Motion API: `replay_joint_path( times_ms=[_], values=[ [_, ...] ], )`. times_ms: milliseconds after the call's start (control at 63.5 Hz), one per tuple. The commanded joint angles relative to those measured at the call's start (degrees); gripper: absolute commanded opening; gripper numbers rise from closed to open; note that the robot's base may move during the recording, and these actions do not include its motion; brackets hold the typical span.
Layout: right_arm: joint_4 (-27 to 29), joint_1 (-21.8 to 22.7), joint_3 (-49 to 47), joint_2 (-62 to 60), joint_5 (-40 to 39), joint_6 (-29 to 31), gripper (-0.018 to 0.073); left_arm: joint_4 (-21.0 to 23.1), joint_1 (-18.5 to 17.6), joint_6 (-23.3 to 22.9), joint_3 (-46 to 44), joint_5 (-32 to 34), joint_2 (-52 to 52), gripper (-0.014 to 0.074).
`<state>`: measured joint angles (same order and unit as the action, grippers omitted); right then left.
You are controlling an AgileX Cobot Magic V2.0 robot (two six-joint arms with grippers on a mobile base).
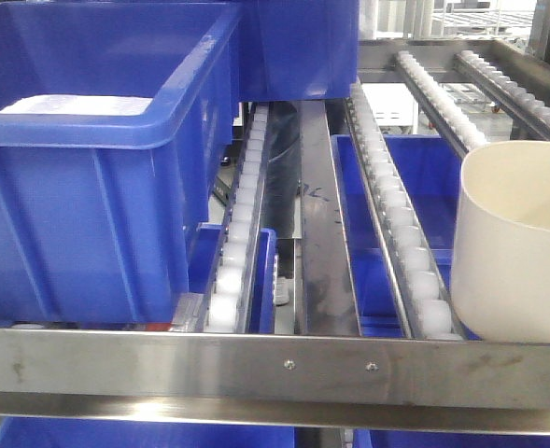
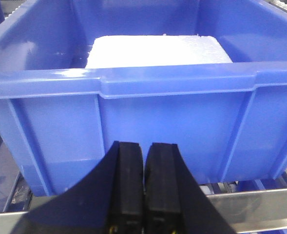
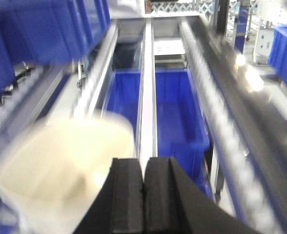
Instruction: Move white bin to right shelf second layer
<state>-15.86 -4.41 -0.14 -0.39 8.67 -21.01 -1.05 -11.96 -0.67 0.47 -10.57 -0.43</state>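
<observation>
bin (image 1: 517, 247) on rollers (image 1: 401, 224) at 3 o'clock | left gripper (image 2: 143, 187) pressed together | right gripper (image 3: 143, 195) pressed together, empty

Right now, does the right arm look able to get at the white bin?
Probably yes. The white bin sits open just ahead and to the left of the right pincer, with nothing between them. The pincer is shut, so it would need to open first.

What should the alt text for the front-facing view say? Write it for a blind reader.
A white bin sits at the right on a steel rack level with sloping tracks of white rollers. A large blue crate fills the left side, and more blue crates show below the tracks.
</observation>
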Motion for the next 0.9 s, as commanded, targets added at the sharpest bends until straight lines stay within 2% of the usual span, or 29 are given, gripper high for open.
replay_joint_path(
  times_ms=[0, 520, 551, 646, 709, 882],
  values=[
    [-1.1, 0.3, 1.1, -1.2, -8.2, 0.2, 0.0049, 0.0, -0.1, -0.3, 1.6, 5.0, -0.8, 0.0085],
    [-1.1, 0.3, 1.9, -0.9, -9.4, 0.5, 0.0049, 0.0, -0.1, -0.3, 1.6, 5.0, -0.8, 0.0085],
    [0.1, 0.3, 1.9, -0.8, -9.1, 1.7, 0.0049, 0.0, -0.1, -0.3, 1.6, 5.0, -0.8, 0.0085],
    [10.1, 0.2, 1.9, -0.8, -8.1, 12.8, 0.0049, 0.0, -0.1, -0.3, 1.6, 5.0, -0.8, 0.0085],
    [13.2, 0.2, 1.9, -0.8, -8.1, 18.1, 0.0049, 0.0, -0.1, -0.3, 1.6, 5.0, -0.8, 0.0085],
    [14.0, 0.2, 1.9, -0.8, -8.2, 18.8, 0.0049, 0.0, -0.1, -0.3, 1.6, 5.0, -0.8, 0.0085]
  ],
)
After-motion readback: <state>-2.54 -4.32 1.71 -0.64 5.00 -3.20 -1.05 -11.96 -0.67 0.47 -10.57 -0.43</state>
